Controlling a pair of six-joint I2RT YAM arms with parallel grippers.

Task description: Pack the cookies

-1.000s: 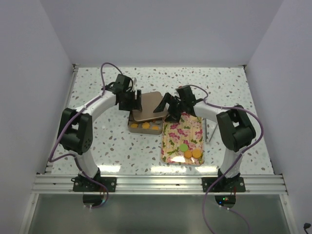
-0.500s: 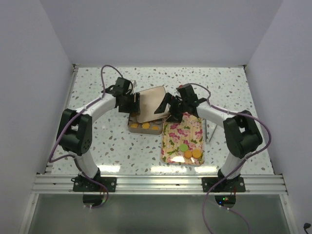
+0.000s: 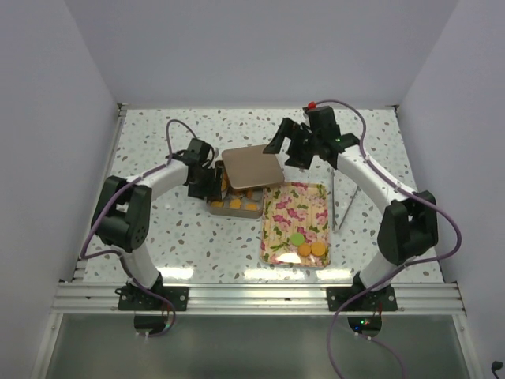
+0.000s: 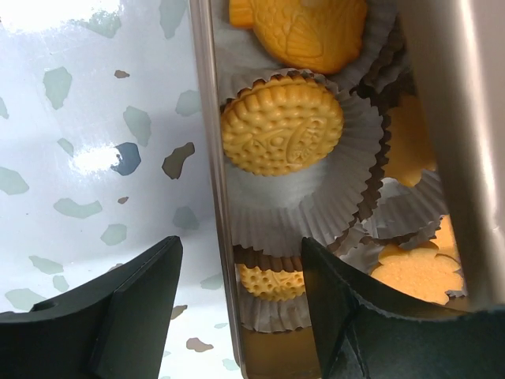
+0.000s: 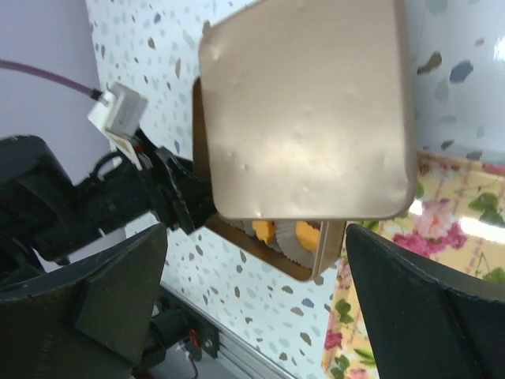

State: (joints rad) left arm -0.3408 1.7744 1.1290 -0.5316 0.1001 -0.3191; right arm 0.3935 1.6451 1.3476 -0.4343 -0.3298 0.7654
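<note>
A gold tin (image 3: pixel 211 208) holds orange cookies (image 3: pixel 236 204) in white paper cups. Its gold lid (image 3: pixel 251 167) lies askew over the tin's rear part and leaves the front row showing. My left gripper (image 3: pixel 210 183) is open at the tin's left side. In the left wrist view that gripper (image 4: pixel 241 260) straddles the tin's left wall (image 4: pixel 211 158), one finger outside and one inside beside a ridged cookie (image 4: pixel 282 124). My right gripper (image 3: pixel 287 149) hangs open behind the lid. In its own view the right gripper (image 5: pixel 254 237) holds nothing above the lid (image 5: pixel 308 110).
A floral tray (image 3: pixel 296 207) lies right of the tin, with a green cookie (image 3: pixel 296 238) and two orange ones (image 3: pixel 312 249) at its near end. Thin grey tongs lie flat just right of the tray. White walls close in both sides.
The lid, tilted up between both grippers half a second ago, now lies askew on the tin. My right gripper has pulled back and away. My left gripper has dropped to the tin's left wall.
</note>
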